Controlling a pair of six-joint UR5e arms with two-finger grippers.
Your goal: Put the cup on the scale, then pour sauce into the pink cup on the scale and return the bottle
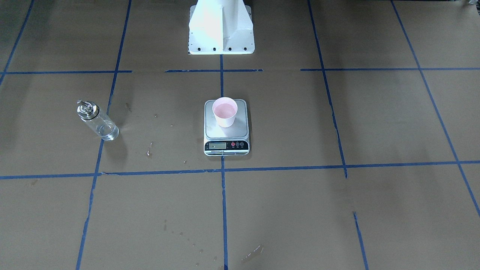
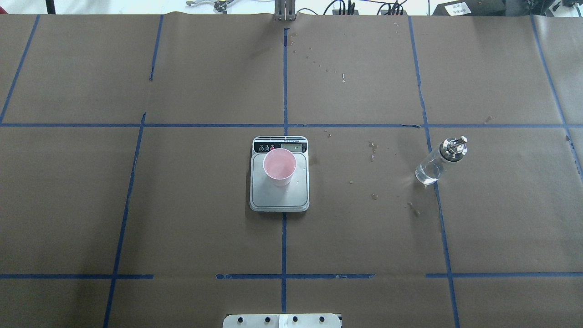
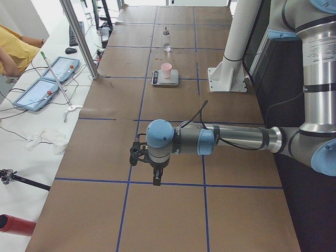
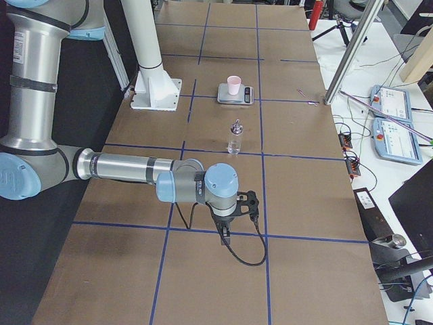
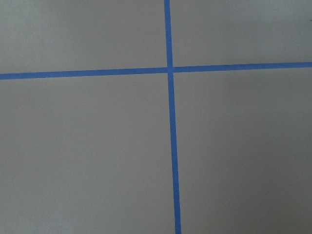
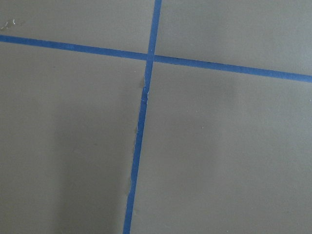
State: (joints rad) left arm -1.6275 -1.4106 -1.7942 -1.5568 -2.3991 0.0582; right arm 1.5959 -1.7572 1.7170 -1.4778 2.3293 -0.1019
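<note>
Seen only from the exterior left view: left gripper (image 3: 156,180), pointing down above the table (image 2: 191,228), well apart from the scale (image 2: 273,199) toward the robot's left end; impossible to tell whether fingers apart or together; near arm stretched out level behind it.

Seen only from the exterior right view: right gripper (image 4: 225,237), likewise pointing down, well apart from the scale toward the robot's right end; state again impossible to tell.

From both wrist views, only brown table cover and a cross of blue tape (image 5: 171,146).

From the overhead and front-facing views, neither gripper, but the task's things up close: cup (image 2: 279,167) upright on the scale's silver platform, touching it, set toward the display strip; pink inside; cannot tell whether any liquid within. Bottle (image 2: 438,161) upright on the table, well apart from the scale on the robot's right side, beside a tape line, metal spout on top; sauce (image 2: 426,175) clear, low in the glass. A few small droplets or stains (image 2: 372,148) on the cover between scale and bottle.

Counted: two grippers, one cup, one scale, one bottle.
</note>
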